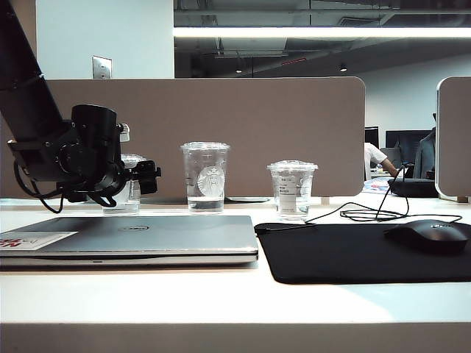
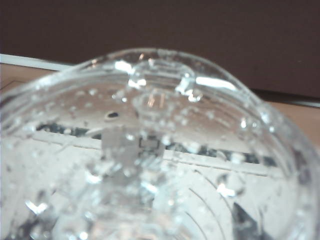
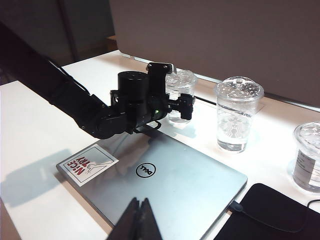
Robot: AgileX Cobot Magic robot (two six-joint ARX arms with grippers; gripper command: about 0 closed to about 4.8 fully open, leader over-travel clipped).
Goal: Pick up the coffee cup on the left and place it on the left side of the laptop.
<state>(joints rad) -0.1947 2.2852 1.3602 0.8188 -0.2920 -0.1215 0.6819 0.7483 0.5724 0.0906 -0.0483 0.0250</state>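
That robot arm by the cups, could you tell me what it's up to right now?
The left gripper is open around the coffee cup, the leftmost of three behind the closed laptop. The cup stands on the table, not yet lifted; up close its lid fills the left wrist view. The right gripper is shut and hovers in front of the laptop. The tall cup and the labelled cup stand untouched.
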